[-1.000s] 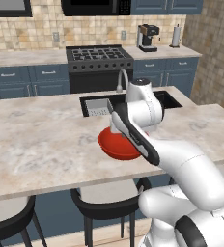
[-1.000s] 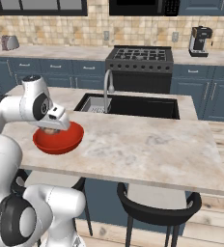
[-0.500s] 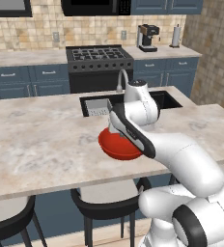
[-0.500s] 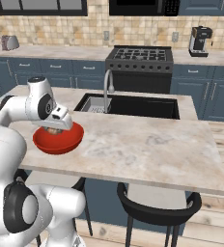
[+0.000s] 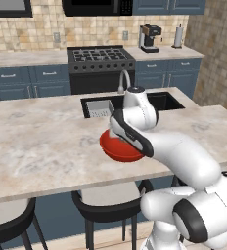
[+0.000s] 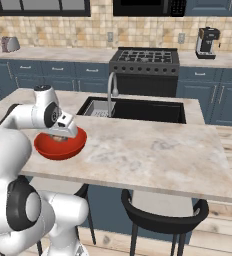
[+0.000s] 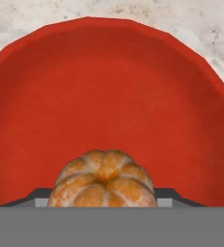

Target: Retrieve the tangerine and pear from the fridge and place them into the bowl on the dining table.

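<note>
Down at the hand, the gripper [image 6: 62, 136] hangs low over the bowl [image 7: 109, 96], with the tangerine [image 7: 103, 179] between its two dark fingers, the jaws set about as wide as the fruit. From the hand view the fruit looks gripped rather than dropped, though whether it already rests on the red floor of the bowl I cannot tell. That bowl sits on the dining table [image 5: 42, 141], near its front edge, just in front of the sink [image 6: 138, 109]. Apart from the tangerine, what shows of its inside is bare red. My reading is that the first fruit has reached its goal and only needs letting go. No pear is in the bowl, so that fetch from the fridge looks to be left.
</note>
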